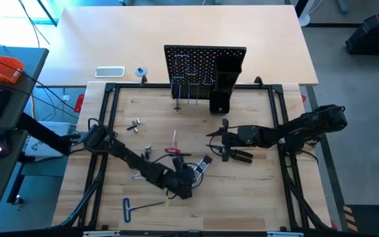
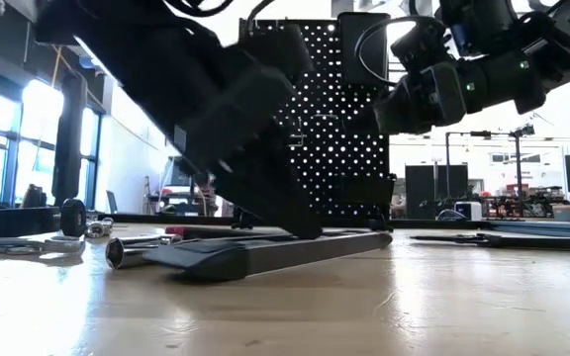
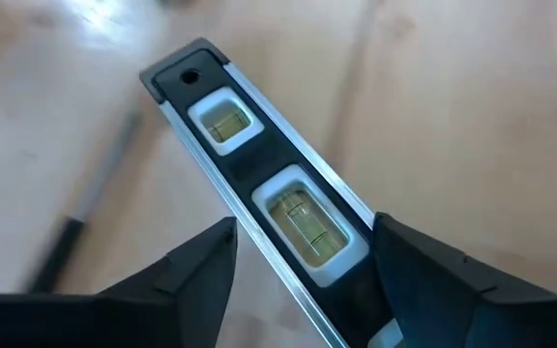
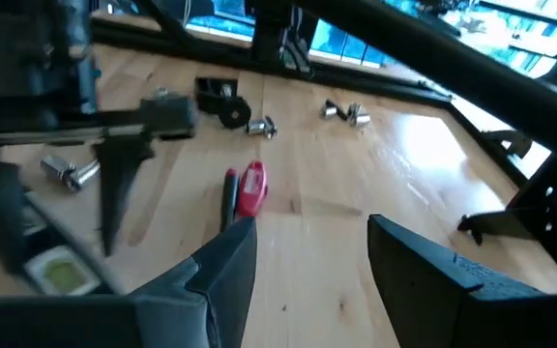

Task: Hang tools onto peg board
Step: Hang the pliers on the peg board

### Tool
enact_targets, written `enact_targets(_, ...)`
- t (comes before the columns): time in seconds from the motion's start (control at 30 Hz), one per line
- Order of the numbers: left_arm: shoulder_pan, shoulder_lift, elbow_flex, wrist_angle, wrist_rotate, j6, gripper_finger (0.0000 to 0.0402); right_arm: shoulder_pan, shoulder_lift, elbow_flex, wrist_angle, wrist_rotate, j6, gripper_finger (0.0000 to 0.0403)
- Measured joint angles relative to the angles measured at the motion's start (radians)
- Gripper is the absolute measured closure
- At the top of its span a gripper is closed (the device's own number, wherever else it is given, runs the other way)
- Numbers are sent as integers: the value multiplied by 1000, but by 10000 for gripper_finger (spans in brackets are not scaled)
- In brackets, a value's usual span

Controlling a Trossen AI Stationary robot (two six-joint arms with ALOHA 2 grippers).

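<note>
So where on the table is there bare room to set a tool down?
Bare wood lies along the table's near edge, right of the blue T-handle hex key, and behind the right gripper toward the peg board. The middle around the left gripper is crowded.

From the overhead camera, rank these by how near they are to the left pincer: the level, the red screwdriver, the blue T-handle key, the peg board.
1. Level: between the left pincer's fingers.
2. Red screwdriver: just beyond, toward the board.
3. Blue T-handle key: near the front edge, on the arm's outer side.
4. Peg board: upright at the back.
</note>
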State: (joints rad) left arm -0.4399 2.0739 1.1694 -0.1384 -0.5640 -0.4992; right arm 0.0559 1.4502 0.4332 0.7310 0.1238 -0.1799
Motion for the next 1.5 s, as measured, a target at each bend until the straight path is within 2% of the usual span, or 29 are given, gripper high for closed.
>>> enact_targets(0.2,53,-18,-5,-2,-30,171,192,13,0,0,-76,1,4,210)
enact_targets(0.47,128,-43,-7,14,40,283,200,26,-22,0,-355,5,76,210)
enact_targets(0.6,149,-45,-7,10,56,307,200,26,-115,0,-540,5,148,210)
enact_targets(0.83,169,-63,-9,41,65,338,200,47,-377,0,-970,-1,358,210)
enact_targets(0.97,173,-94,-14,61,69,383,200,78,-446,0,-1146,-1,507,210)
enact_targets(1.2,186,-123,-11,101,94,408,200,136,-393,0,-1280,-1,636,210)
enact_targets(1.5,185,-125,-10,123,114,408,200,163,-203,5,-1251,33,650,210)
